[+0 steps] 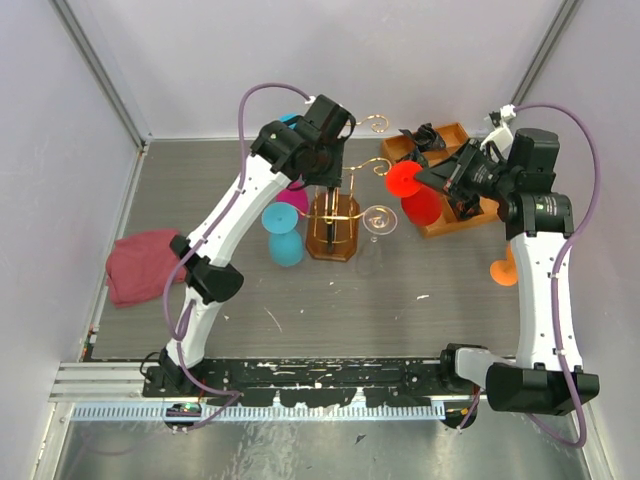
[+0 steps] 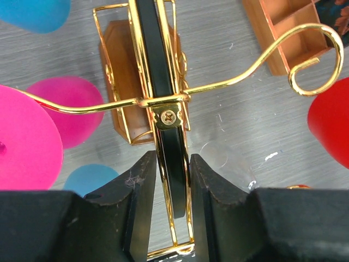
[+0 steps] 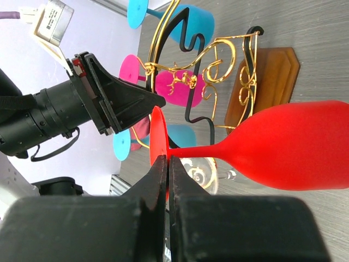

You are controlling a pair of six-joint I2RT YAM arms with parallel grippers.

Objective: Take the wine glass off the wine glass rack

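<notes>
The wine glass rack [image 1: 333, 222], gold wire with scroll arms on a brown wooden base, stands mid-table. My left gripper [image 1: 325, 172] is over its top, and in the left wrist view the left gripper [image 2: 173, 180] has its fingers closing on the rack's black-and-gold top bar [image 2: 163, 82]. My right gripper [image 3: 168, 164] is shut on the foot of a red wine glass [image 3: 294, 144], held upside down in the air to the right of the rack [image 3: 218, 60]. The red glass [image 1: 412, 188] is clear of the gold arms. A clear glass [image 1: 378, 220] hangs at the rack's right.
A pink glass [image 1: 292, 197] and a blue glass [image 1: 284, 236] are at the rack's left. An orange-brown compartmented tray [image 1: 446, 140] lies at the back right, an orange glass [image 1: 505, 268] to the right, and a red cloth [image 1: 138, 265] at the left.
</notes>
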